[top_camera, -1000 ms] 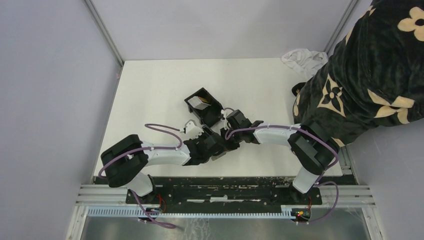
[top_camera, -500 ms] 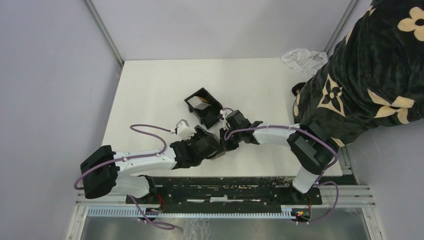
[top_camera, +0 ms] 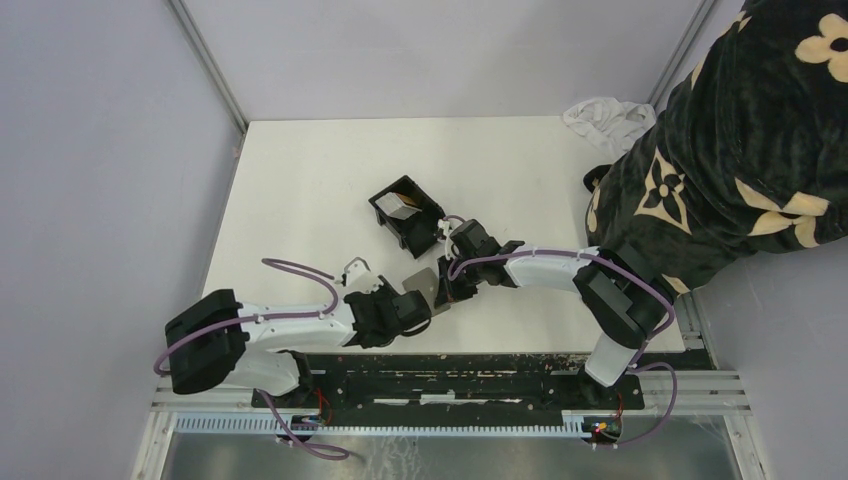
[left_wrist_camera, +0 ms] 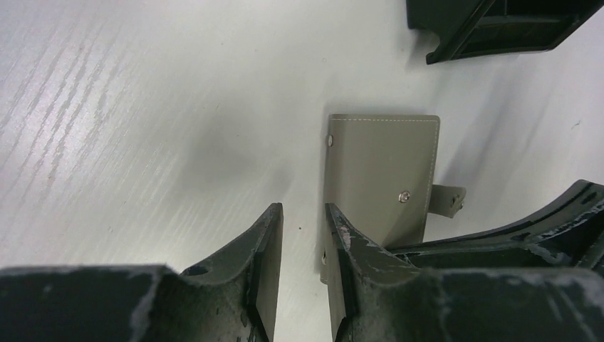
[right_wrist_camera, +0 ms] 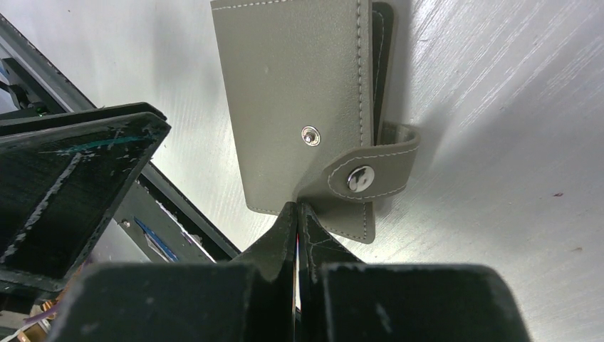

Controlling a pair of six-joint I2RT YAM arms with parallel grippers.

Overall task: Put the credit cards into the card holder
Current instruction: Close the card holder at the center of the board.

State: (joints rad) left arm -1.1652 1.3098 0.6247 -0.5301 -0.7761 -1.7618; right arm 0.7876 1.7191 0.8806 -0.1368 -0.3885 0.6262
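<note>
The black card holder [top_camera: 405, 212] stands mid-table with a pale credit card [top_camera: 403, 207] leaning inside; its corner shows in the left wrist view [left_wrist_camera: 498, 25]. Nearer, a grey-tan snap wallet [top_camera: 424, 282] [left_wrist_camera: 381, 171] [right_wrist_camera: 299, 92] lies on the table. My right gripper [right_wrist_camera: 296, 206] [top_camera: 447, 288] is shut at the wallet's edge beside the strap. A thin white-and-red sliver, seemingly a card's edge, is pinched between its pads. My left gripper [left_wrist_camera: 303, 208] [top_camera: 418, 300] sits just left of the wallet, jaws a narrow gap apart with only bare table between them.
A crumpled white cloth [top_camera: 605, 115] lies at the back right corner. A black flowered plush fabric hangs over the table's right edge. The black mounting rail [top_camera: 450, 365] runs along the near edge.
My left arm has drawn back toward the near left, away from the right gripper, uncovering the wallet. Its jaws have narrowed. The right gripper has stayed put and shut.
</note>
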